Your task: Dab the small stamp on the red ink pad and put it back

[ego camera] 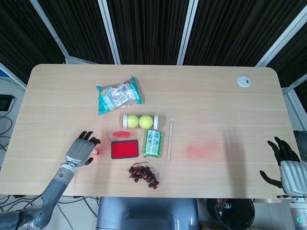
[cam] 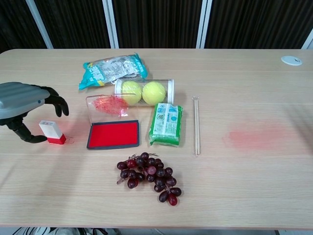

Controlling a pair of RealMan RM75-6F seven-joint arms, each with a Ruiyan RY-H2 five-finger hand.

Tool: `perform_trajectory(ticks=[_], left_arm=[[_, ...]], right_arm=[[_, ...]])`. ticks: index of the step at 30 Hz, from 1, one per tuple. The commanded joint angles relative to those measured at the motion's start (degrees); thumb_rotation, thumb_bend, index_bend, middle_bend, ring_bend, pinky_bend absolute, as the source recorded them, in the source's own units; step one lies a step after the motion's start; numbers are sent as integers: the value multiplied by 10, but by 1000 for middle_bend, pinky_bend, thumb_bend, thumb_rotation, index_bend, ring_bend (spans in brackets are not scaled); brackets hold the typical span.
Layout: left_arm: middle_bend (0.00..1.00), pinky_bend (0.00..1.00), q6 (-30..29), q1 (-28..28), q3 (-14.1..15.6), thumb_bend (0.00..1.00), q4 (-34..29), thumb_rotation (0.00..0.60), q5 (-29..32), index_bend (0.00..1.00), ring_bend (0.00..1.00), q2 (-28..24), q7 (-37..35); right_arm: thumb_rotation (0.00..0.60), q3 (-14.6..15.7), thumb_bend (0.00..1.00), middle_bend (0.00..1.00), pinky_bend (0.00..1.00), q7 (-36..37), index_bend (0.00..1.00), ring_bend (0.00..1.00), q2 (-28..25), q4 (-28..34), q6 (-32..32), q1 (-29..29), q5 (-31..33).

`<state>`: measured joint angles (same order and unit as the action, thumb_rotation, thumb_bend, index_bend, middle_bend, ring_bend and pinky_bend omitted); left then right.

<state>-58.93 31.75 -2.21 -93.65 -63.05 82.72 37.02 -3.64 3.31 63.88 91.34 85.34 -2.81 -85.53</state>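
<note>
The small stamp [cam: 52,132], white with a red base, lies on the table left of the red ink pad [cam: 113,133], whose clear lid [cam: 106,107] stands open behind it. In the head view the stamp [ego camera: 96,152] shows just past my left hand [ego camera: 81,151]. My left hand [cam: 27,105] hovers over the stamp with fingers spread and curved; its thumb sits beside the stamp's left side, holding nothing. My right hand [ego camera: 287,165] hovers open at the table's front right corner, seen only in the head view.
A tube of tennis balls [cam: 144,91], a teal snack bag [cam: 111,68], a green packet [cam: 167,124], a thin stick [cam: 196,125] and a bunch of dark grapes [cam: 149,175] surround the pad. A red smear [cam: 254,134] marks the table at right.
</note>
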Motion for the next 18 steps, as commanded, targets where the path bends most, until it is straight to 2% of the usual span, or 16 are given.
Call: perform_trajectory(ticks=[1,18], left_arm=[[330,170,3,3,1,247,5,600,1,323,109,3,-1],[401,193,12,13,5,275,50,600,13,395,144,26,-14]], right_arm=[[600,-1,323,0,191,0,138,0,0,1,0,0,0],[600,-1,324,0,191,-1,138,0,0,2,0,0,2]])
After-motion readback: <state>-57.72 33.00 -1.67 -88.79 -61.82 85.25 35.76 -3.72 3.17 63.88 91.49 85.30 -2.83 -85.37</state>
